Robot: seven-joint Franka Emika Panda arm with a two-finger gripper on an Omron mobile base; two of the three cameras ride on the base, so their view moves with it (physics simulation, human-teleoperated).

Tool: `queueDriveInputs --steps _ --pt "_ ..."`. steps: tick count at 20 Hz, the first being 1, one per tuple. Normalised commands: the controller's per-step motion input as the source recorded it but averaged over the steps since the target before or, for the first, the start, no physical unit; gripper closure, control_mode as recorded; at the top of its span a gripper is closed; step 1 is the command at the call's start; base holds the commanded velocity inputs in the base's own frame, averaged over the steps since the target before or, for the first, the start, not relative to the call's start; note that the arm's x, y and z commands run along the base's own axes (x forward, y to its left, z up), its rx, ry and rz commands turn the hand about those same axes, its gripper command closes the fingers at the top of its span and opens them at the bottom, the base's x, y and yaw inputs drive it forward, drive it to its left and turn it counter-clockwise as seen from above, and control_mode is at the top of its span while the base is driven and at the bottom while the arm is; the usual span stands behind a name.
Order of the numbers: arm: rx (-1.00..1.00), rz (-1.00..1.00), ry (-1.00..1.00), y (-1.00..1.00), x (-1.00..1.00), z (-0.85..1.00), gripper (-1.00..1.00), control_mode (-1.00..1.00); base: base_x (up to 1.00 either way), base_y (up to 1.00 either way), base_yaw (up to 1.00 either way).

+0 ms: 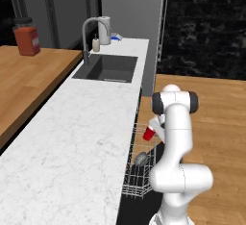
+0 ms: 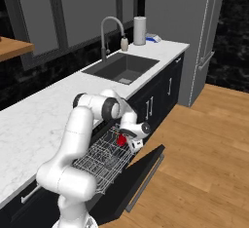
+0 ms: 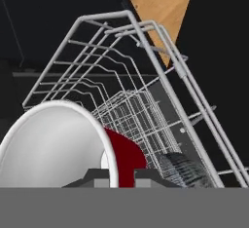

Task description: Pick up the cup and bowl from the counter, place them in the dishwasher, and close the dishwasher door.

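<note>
Hand view — tapered red cup (image 3: pixel 124 156) over wire rack (image 3: pixel 146 110).

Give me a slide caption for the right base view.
The arm holds the red cup over the pulled-out dishwasher rack, the grey bowl already inside and the door hanging open.

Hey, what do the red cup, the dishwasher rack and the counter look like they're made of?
The cup looks like smooth plastic: flat red outside, plain white rim and inside. The rack looks like thin coated or plain metal wire, pale, in an open grid. The counter looks like polished marble or an imitation: white with grey veins.
</note>
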Motion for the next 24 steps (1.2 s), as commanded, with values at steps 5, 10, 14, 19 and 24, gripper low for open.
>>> queueDriveInputs --steps 5,10,14,19,24 --pt "0.00 0.00 0.00 0.01 0.61 -0.51 1.00 -1.00 0.00 0.00 0.00" --pt "-0.01 0.00 0.03 0.00 0.47 -0.69 1.00 -1.00 0.00 0.00 0.00" --pt "-0.02 0.00 0.03 -0.08 0.34 -0.72 1.00 -1.00 0.00 0.00 0.00" --pt "-0.04 0.00 0.07 -0.37 0.11 -0.80 1.00 -1.00 0.00 0.00 0.00" --pt "-0.05 0.00 0.04 -0.57 0.00 -0.81 -1.00 -1.00 0.00 0.00 0.00"
